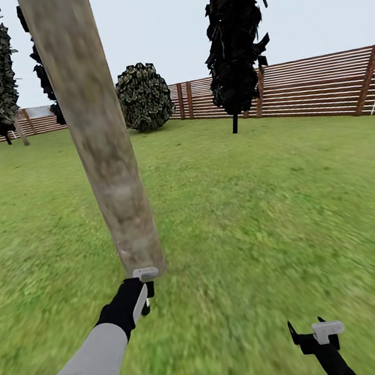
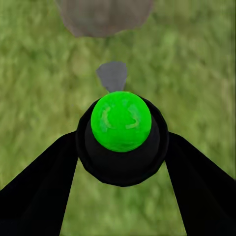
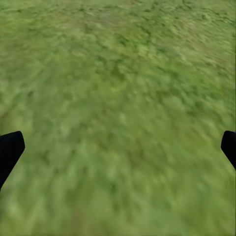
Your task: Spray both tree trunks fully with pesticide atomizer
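Mottled beige-grey tree trunk (image 1: 99, 140) rises from blurry green grass floor (image 1: 261, 200); brown slatted fence (image 1: 317, 87) behind; a bright green-capped black atomizer (image 2: 121, 132) sits between the black left tool (image 2: 118, 196) fingers.

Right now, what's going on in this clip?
The robot stands on a garden lawn close to a thick tree trunk. Its left tool is shut on a sprayer with a bright green top, its grey nozzle aimed at the base of the trunk. No spray cloud can be made out. The right tool hangs open over bare grass, holding nothing. A wooden fence and more trees stand further back.
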Tool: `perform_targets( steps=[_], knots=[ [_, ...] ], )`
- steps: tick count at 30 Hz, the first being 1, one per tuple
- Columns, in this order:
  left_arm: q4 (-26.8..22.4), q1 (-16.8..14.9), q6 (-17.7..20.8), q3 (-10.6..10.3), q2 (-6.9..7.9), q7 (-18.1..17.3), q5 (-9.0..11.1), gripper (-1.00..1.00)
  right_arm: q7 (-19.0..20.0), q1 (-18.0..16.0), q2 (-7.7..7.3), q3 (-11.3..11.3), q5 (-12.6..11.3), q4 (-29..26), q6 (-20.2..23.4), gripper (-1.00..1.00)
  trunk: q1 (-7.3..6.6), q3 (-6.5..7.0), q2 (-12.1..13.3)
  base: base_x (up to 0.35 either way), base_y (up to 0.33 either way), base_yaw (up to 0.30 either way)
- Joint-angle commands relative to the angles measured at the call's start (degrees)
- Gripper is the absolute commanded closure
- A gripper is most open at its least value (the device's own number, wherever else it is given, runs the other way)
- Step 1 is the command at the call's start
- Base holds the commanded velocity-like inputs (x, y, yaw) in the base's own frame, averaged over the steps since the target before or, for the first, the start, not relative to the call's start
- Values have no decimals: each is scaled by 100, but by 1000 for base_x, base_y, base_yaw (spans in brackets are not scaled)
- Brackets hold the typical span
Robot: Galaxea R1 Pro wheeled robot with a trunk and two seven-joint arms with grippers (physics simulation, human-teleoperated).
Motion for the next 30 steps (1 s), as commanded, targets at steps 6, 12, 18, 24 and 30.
perform_targets(
  steps=[6,12,18,24,30],
  knots=[
    [0,-20,11,-2,377,-4,-32,100,0,0,0,0,0,0,0,-100,0,0,0,11,0,0],
    [-11,-24,5,11,674,-32,27,100,0,0,0,0,0,0,0,-100,0,0,0,0,0,0],
    [-145,-35,14,1,-8,-24,10,100,0,0,0,0,0,0,0,-100,0,0,0,211,0,0],
    [-183,-23,25,4,36,-32,-21,100,0,0,0,0,0,0,0,-100,0,0,0,86,0,0],
    [-181,-11,147,50,669,-73,47,100,0,0,0,0,0,0,0,-100,0,0,0,1,0,0]
  ],
)
